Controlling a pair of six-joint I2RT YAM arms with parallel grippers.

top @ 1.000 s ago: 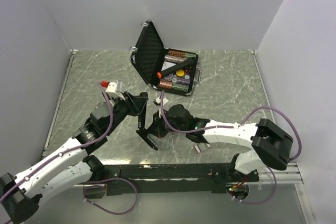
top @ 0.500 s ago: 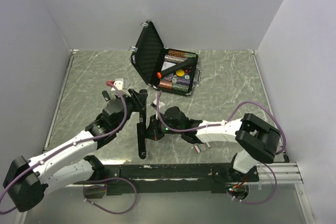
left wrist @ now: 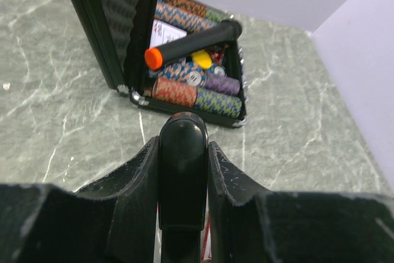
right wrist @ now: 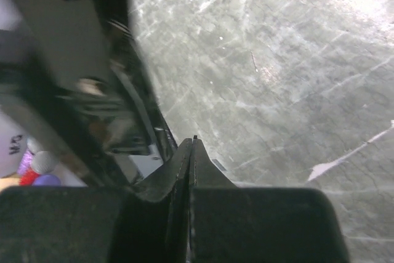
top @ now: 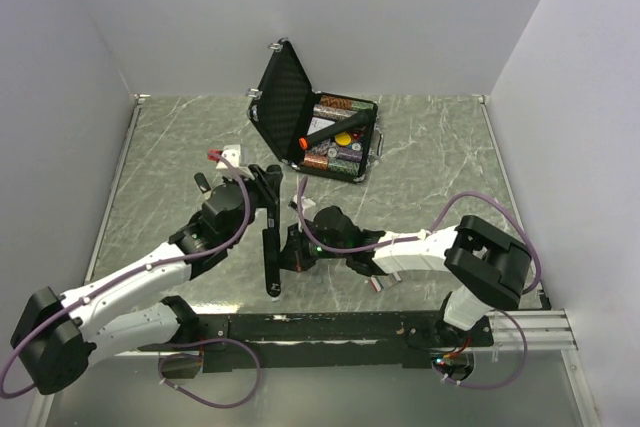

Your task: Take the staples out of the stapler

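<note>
The black stapler is held lengthwise, running from my left gripper towards the near table edge. In the left wrist view my left gripper is shut on the stapler's rounded black end. My right gripper is right beside the stapler's middle, on its right. In the right wrist view its fingers are pressed together, and the stapler shows blurred just to their left. A short grey sliver lies on the table by the tips. I cannot tell if it is staples.
An open black foam-lined case with chips and a black tube with an orange cap stands at the back. It also shows in the left wrist view. A small white and red box lies near the right arm.
My left gripper has swung the stapler from a tilt to nearly straight towards the near edge. My right gripper has come down a little, up against the stapler.
</note>
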